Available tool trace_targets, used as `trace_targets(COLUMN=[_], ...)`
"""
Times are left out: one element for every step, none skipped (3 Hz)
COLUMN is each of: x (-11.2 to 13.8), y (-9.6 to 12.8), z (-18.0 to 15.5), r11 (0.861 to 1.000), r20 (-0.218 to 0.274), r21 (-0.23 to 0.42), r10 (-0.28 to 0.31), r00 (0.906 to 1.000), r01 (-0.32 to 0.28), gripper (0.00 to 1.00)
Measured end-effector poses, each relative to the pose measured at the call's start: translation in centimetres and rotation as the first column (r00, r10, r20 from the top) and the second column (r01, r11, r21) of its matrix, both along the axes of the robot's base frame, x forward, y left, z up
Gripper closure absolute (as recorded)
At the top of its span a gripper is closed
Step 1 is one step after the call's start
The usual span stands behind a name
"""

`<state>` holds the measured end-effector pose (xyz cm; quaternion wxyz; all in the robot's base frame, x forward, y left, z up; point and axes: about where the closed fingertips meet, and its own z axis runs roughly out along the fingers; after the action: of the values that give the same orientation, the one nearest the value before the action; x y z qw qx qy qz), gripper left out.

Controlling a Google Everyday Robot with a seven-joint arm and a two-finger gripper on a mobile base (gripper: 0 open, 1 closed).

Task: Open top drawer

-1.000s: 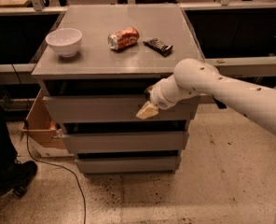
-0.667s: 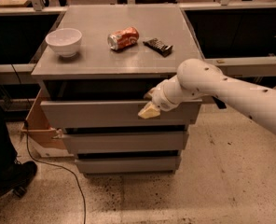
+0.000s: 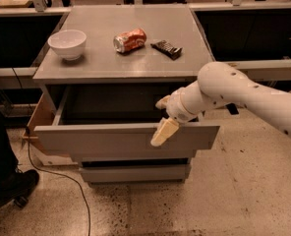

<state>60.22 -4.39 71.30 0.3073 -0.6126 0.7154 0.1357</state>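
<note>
Claw (image 3: pixel 163 117) of mine is sitting over the upper edge of the top drawer (image 3: pixel 111 140), right of the middle of its front panel. It is wide open and is not clamping the panel. The drawer is standing well out from the cabinet, its flat grey front running left and right of the claw and its dark box interior lying just behind it. My white arm is reaching in from the right. Above and beyond the claw, the bench (image 3: pixel 135 65) is carrying a crushed orange soda can (image 3: pixel 130 40) up and to the left, a dark snack bar (image 3: pixel 166 48) almost straight beyond, and a white bowl (image 3: pixel 67 43) far to the left. Below the claw, a shorter lower drawer front (image 3: pixel 135 173) is sitting closed.
</note>
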Motion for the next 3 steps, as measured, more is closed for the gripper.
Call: trace_targets(x=[-5.1,-10.1,-12.6], y=[-1.0,-0.8,-0.1], z=[1.0,0.3,-0.6], r11=[0.998,0.991,0.985], r20=[-0.055,-0.147,-0.201], r21=[-0.016,-0.022,-0.014], r10=[0.058,0.128,0.167], r00=[0.9968,0.9809,0.9651], r01=[-0.059,-0.132,-0.174], gripper=[0.00,0.00,0.00])
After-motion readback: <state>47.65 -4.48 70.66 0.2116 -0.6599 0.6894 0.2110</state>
